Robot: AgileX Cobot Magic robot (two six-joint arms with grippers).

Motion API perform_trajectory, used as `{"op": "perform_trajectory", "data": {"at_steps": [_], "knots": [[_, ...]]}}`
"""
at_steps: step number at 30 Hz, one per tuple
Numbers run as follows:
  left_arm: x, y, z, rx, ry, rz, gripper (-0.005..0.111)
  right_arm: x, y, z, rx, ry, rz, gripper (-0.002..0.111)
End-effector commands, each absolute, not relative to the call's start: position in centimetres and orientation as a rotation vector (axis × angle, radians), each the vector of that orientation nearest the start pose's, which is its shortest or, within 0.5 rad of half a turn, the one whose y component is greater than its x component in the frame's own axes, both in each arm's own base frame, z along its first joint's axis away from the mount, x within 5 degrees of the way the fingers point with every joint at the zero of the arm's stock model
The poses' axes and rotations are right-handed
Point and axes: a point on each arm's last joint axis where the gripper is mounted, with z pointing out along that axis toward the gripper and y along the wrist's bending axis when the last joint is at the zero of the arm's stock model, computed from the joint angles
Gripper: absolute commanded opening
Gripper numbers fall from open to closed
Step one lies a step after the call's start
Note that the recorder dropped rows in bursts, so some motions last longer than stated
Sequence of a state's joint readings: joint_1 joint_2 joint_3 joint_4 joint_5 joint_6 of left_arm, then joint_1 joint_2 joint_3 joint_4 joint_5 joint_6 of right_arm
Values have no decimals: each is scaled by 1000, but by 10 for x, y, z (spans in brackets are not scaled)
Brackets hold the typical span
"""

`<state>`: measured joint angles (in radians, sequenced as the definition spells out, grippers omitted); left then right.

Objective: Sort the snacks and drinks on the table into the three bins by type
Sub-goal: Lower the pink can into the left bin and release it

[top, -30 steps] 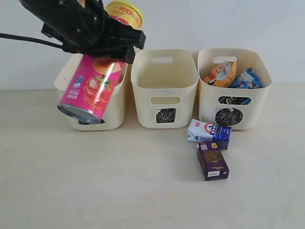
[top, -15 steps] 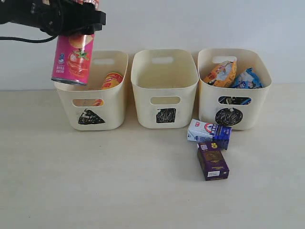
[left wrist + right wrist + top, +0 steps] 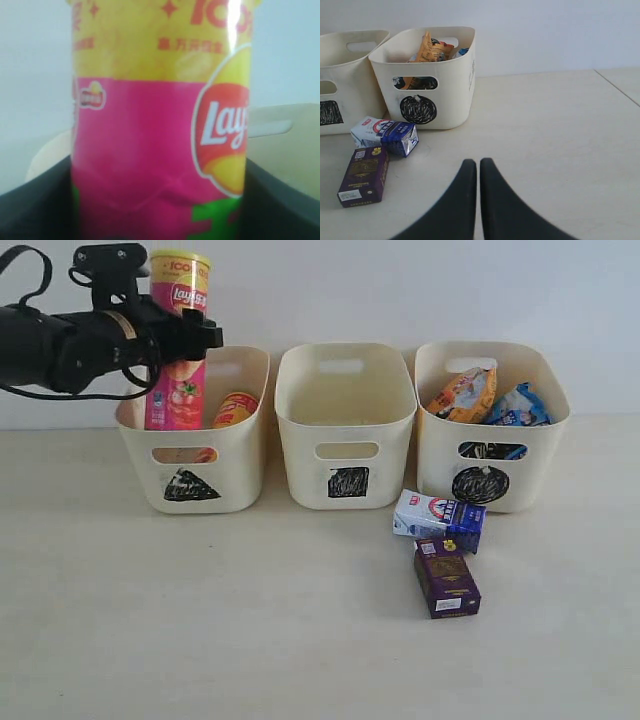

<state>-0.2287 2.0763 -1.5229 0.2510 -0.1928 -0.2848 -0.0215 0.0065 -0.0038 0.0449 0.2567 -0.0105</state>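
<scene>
L pincer grips pink tube, base in triangle bin w/ yellow tube | circle bin: packets | cartons at its 6 o'clock | R pincer closed

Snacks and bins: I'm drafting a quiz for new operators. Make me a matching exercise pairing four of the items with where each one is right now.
Items
1. pink chip tube
2. yellow chip tube
3. orange packet
4. dark purple carton

Places
A. lying on the table, outside every bin
B. inside the circle-marked bin
C. held upright in the left tool
D. leaning inside the triangle-marked bin, untouched

Pairs: 1-C, 2-D, 3-B, 4-A
</scene>
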Motion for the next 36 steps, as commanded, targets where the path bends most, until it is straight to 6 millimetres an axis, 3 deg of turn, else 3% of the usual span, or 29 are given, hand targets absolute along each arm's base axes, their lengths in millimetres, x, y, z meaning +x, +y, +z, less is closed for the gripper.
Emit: {"op": "perform_trajectory", "data": {"at_steps": [1, 5, 14, 19, 26, 31, 34, 36], "knots": [[483, -117, 230, 213, 1828, -233, 4, 55, 0, 191, 40, 1727, 19, 0], [484, -117, 226, 224, 1831, -226, 10, 55, 0, 191, 40, 1727, 19, 0], [485, -117, 218, 227, 1851, -222, 67, 55, 0, 191, 40, 1727, 19, 0], [485, -117, 219, 227, 1846, -223, 85, 55, 0, 191, 40, 1727, 19, 0], [485, -117, 220, 227, 1842, -223, 90, 55, 0, 191, 40, 1727, 19, 0], [482, -116, 235, 224, 1821, -223, 89, 55, 0, 191, 40, 1727, 19, 0], [476, -114, 250, 219, 1830, -209, 78, 55, 0, 191, 40, 1727, 19, 0], [471, -112, 259, 233, 1868, -176, 60, 55, 0, 191, 40, 1727, 19, 0]]}}
